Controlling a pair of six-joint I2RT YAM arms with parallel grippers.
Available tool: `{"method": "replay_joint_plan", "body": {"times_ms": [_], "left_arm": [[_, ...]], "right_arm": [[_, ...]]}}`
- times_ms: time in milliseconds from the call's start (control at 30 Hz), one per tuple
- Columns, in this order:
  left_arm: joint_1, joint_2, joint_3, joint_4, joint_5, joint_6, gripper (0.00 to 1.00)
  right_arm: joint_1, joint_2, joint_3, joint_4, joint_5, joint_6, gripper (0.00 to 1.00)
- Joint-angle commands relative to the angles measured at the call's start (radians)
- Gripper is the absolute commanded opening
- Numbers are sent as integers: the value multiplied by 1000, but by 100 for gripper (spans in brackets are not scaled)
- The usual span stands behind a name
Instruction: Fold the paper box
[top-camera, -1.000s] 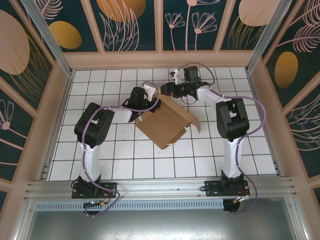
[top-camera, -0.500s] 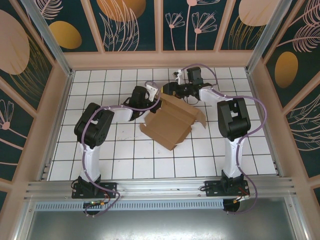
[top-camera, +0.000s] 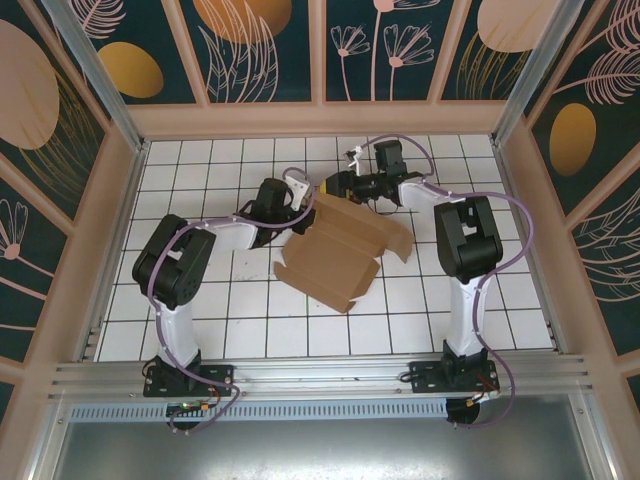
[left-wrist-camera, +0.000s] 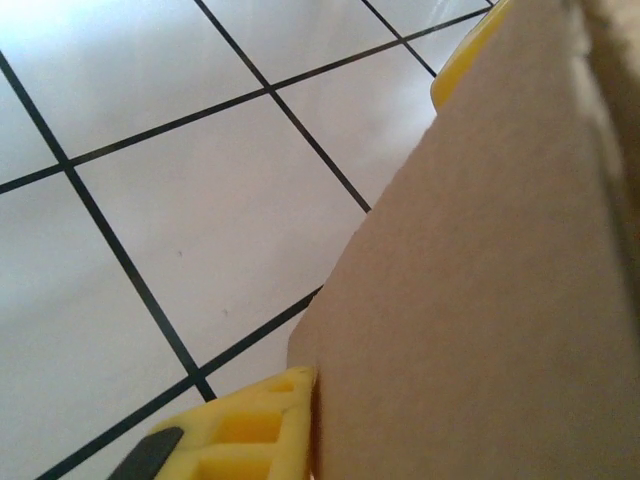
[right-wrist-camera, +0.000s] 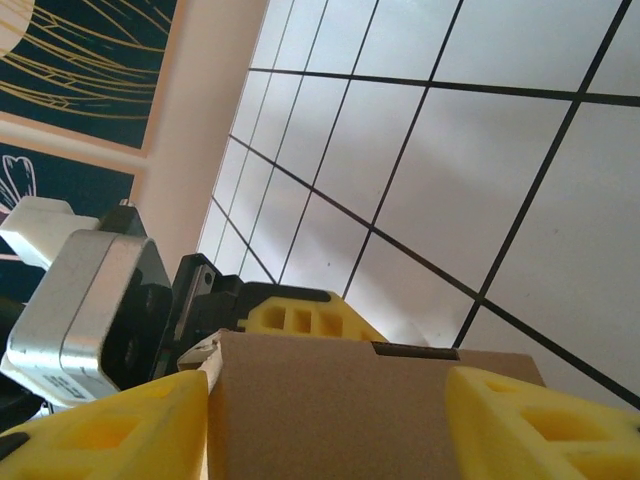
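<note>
Paper box (top-camera: 340, 250) lies on the tiles just in front of both grippers, and its far corner is in among their fingers. Right gripper (right-wrist-camera: 330, 385): jaws wide apart with a cardboard flap in the gap. I see no clamp on it, so I read it as open and only straddling. Left gripper (top-camera: 306, 200): the wrist view shows one yellow finger (left-wrist-camera: 240, 435) hard against the card edge and the other hidden behind the panel, so I can't tell if it really pinches. Risks: nothing pins the end away from the grippers, so any push on the flap probably slides or spins the whole sheet instead of folding it. The unclamped flap can spring back out of the right jaws. The two sets of fingers nearly touch at that corner and could clash or crumple the card off its crease. Orientation: open side up, turned diagonal to the tile grid, with one corner pointing away from both grippers. My guess is that the long axis follows the edge under the grippers, running from the left gripper past the right. The outline looks near square, so confidence is low.
</note>
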Motion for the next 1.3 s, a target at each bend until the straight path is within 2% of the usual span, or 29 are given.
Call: {"method": "replay_joint_plan", "body": {"times_ms": [0, 300, 433, 700, 800, 1167, 1267], "left_arm": [[15, -31, -48, 130, -26, -44, 18], [15, -26, -129, 324, -32, -38, 30], [14, -26, -141, 340, -37, -29, 31], [15, -45, -181, 411, -33, -37, 34], [15, -70, -210, 436, -40, -31, 39], [14, -73, -233, 474, -30, -26, 40], [15, -59, -217, 479, -17, -40, 44]], "right_arm": [[-18, -17, -35, -31, 16, -31, 61], [-20, 4, -30, -46, -47, -38, 60], [-21, 15, -16, -60, -68, -31, 59], [-5, 7, -43, 40, -169, 61, 59], [4, 5, -48, 50, -183, 73, 59], [27, 23, -54, 71, -216, 118, 58], [29, 29, -53, 86, -215, 132, 58]]}}
